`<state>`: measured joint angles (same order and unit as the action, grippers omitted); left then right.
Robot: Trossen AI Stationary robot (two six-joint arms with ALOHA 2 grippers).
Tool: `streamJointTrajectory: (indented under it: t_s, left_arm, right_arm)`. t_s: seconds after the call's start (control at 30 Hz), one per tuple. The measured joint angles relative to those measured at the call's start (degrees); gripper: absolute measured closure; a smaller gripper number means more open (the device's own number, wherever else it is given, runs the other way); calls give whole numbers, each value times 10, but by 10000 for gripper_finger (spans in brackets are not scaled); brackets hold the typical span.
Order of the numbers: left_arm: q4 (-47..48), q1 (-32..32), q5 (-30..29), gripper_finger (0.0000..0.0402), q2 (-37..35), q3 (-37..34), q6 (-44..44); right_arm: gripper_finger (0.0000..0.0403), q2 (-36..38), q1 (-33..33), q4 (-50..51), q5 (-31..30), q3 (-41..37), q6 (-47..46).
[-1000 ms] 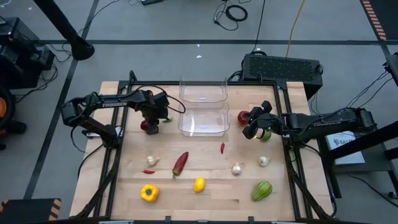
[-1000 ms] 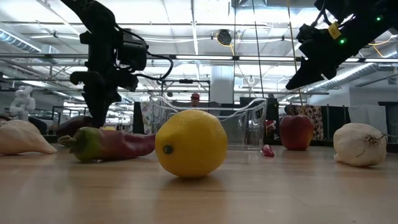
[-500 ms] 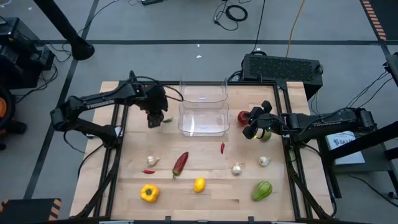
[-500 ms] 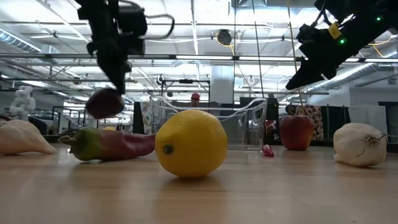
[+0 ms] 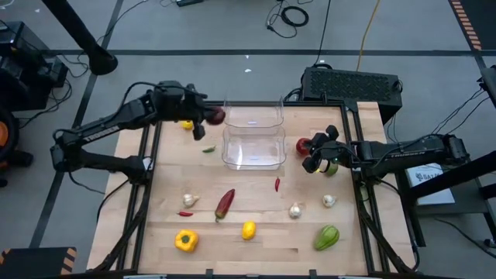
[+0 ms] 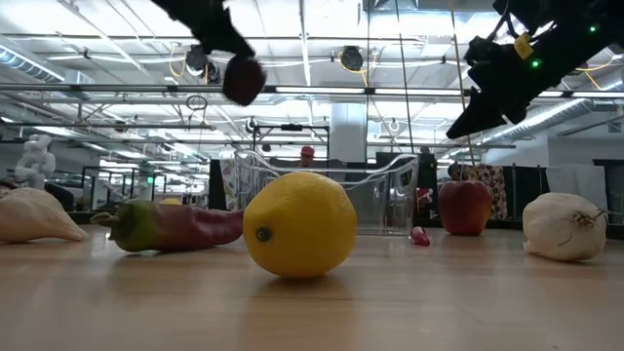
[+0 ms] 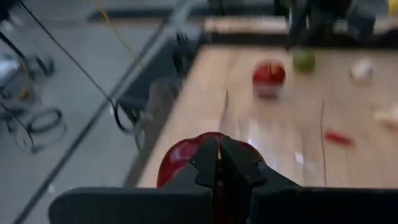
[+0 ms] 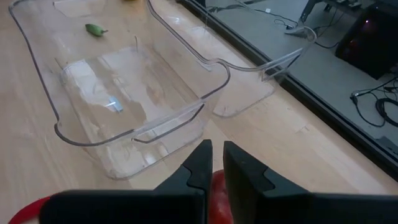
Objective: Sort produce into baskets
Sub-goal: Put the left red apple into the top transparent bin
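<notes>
Apple (image 5: pixel 216 117) sat clamped in our left hand (image 5: pixel 208 116), upper left by the far basket (image 5: pixel 253 115); right hand (image 5: pixel 315 153) hovered nearly closed, holding nothing.

Stood on grey floor (image 5: pixel 232 31), a light wooden table (image 5: pixel 256 248). Sat behind its far right corner, just off the edge, a black box (image 5: pixel 353 84) with a vented top. Lay coiled on the floor beyond, black cables (image 5: pixel 291 14), and ran past them an orange cable (image 5: pixel 368 31). Hung overhead, ceiling lights (image 6: pixel 322 24) in rows.
</notes>
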<state>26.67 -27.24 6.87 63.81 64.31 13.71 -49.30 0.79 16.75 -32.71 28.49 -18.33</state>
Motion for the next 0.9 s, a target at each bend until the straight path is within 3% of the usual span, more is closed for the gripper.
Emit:
streamJointTrajectory:
  t_s: [0.27, 0.5, 0.9]
  left_arm:
    - [-187, -1, 9, 387, 15, 0, -73]
    - [-263, 0, 26, 387, 53, -7, -105]
    - [-432, -44, 11, 387, 205, -50, -120]
  right_arm:
    - [371, 0, 0, -21, 0, 0, 15]
    - [371, 0, 0, -20, 0, 0, 13]
    - [371, 0, -1, -19, 49, 0, -37]
